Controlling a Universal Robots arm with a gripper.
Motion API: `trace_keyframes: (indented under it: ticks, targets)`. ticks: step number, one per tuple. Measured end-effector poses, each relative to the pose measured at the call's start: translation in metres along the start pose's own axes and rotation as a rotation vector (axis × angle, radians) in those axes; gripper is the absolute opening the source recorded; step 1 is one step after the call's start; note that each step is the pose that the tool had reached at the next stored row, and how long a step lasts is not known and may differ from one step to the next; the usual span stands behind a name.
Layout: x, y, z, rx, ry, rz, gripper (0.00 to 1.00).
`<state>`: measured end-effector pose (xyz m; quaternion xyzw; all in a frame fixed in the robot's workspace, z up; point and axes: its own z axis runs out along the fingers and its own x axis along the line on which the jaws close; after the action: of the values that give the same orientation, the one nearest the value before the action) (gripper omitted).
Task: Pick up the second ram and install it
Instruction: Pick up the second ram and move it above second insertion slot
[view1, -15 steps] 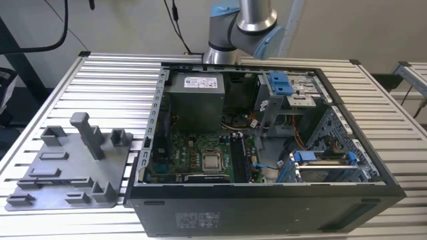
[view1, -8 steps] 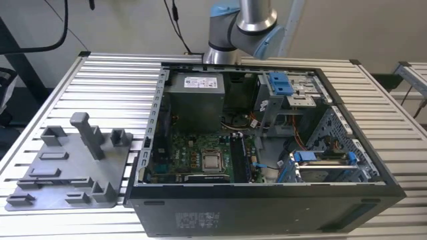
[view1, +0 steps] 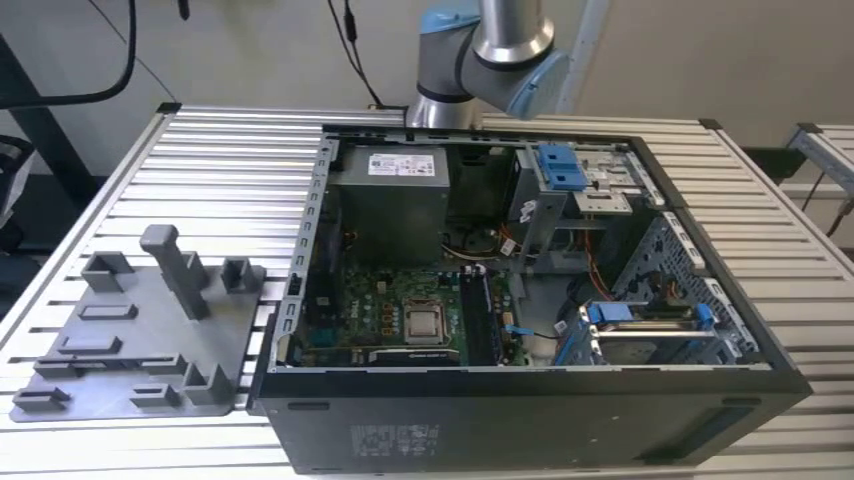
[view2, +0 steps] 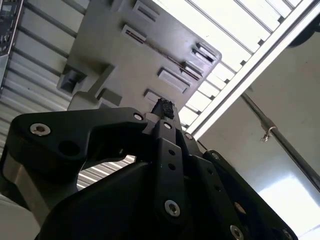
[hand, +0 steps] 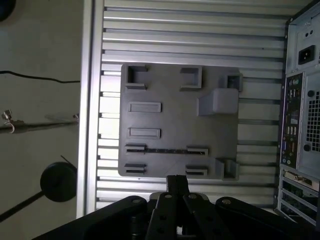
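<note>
In both wrist views my gripper (hand: 177, 182) (view2: 162, 107) hangs high over the grey fixture tray (hand: 180, 125) (view2: 115, 40). Its black fingers are drawn together at one tip with nothing between them. A thin dark strip (hand: 166, 150) stands edge-on between two small holders on the tray; it looks like the second ram. The gripper tip lies over the tray's edge, a short way from that strip. In the exterior view the tray (view1: 134, 330) lies to the left of the open computer case (view1: 534, 300), and a dark memory stick (view1: 477, 318) sits in the motherboard beside the CPU socket (view1: 424, 323).
The arm (view1: 487, 50) rises behind the case. Blue drive clips (view1: 561, 165) (view1: 641, 315) sit in the case's right half. A tall grey post (view1: 174, 265) stands on the tray. The slatted aluminium table (view1: 214, 170) ends close to the tray, with a cable and a round black base (hand: 57, 180) beyond.
</note>
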<state>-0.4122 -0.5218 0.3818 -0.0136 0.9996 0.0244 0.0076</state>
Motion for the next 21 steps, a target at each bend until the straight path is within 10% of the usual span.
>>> trace_keyframes:
  ticks: [21]
  targets:
    - [0.0, 0.0003, -0.0001, -0.0007, 0.0055, -0.108, 0.11]
